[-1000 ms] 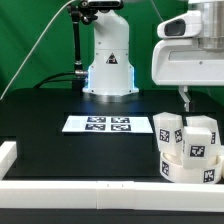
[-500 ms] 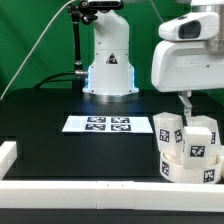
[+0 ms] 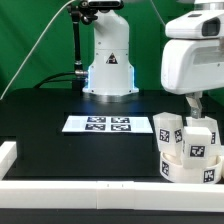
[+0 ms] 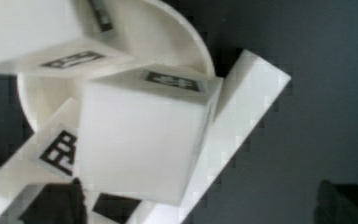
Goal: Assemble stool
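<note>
- Black surface [image 3: 60, 150] fills the room's foreground, green curtain behind, white rail along the near edge.
- Stool [image 3: 188, 148], seat with legs attached, sits at the exterior view's right; rigid, light plastic by the look, smooth-sided, best gripped across a block leg [image 4: 140, 140].
- End effector [image 3: 195, 101] hangs just above it; fingers are open.
- Tags only; no readable writing.

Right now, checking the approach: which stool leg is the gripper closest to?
The gripper hangs just above the rear leg on the exterior view's right; the leg on the exterior view's left sits farther off.
</note>
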### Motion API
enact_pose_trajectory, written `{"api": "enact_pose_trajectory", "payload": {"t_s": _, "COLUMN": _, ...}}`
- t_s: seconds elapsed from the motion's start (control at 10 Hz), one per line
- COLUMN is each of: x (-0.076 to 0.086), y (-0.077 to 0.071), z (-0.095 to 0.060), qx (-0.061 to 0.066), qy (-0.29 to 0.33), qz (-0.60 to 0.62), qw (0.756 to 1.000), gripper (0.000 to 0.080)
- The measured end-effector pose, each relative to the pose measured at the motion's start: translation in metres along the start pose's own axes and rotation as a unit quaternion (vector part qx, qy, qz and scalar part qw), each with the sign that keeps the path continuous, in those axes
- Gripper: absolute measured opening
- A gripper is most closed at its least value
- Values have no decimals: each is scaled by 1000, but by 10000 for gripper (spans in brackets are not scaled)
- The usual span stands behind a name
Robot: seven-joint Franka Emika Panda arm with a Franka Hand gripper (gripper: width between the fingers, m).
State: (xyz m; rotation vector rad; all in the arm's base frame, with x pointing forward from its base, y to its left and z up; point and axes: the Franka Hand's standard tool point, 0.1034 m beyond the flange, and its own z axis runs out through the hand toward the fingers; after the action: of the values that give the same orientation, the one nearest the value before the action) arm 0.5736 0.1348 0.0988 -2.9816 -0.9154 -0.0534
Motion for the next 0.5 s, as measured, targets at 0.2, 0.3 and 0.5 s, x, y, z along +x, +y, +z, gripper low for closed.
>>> {"api": "enact_pose_trajectory", "payload": {"t_s": 0.2, "x": 0, "y": -1, "z": 2, "qx": -10, "qy": 4, "qz": -92, "qw": 996, "gripper": 648}}
{"api": "enact_pose_trajectory", "payload": {"t_s": 0.3, "x": 0, "y": -1, "z": 2, "qx": -17, "qy": -1, "qz": -155, "qw": 988, "gripper": 648}}
{"api": "enact_pose_trajectory", "payload": {"t_s": 0.5, "x": 3, "y": 0, "z": 1, "qx": -23, "qy": 3, "qz": -228, "qw": 973, "gripper": 648}}
